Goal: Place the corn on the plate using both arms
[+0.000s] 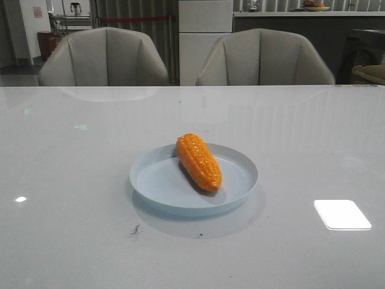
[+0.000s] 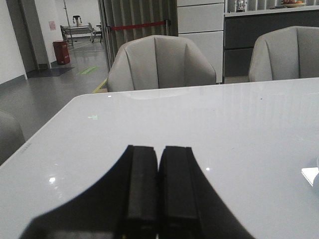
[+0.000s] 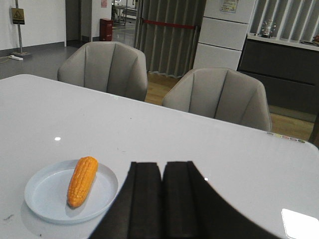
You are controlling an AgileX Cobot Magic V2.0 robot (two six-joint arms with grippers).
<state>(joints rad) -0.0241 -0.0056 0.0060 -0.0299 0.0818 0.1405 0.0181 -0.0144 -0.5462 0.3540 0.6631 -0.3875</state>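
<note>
1. Plate (image 3: pixel 50 201): pale blue, round, low rim, flat on the white surface (image 3: pixel 174 139).
2. Corn (image 3: pixel 82 181): orange, lies inside the plate, tapered end toward the plate's near rim, blunt end close to its far rim. Nothing touching it.
3. Right gripper (image 3: pixel 162 199): black fingers pressed together, no gap, nothing between them. Held well above and to the side of the plate, apart from it.
4. Two grey chairs (image 3: pixel 102 67) at the surface's far edge, well beyond the plate.
5. Bright light reflection (image 3: pixel 299 223) on the surface, past the gripper on the side away from the plate.
</note>
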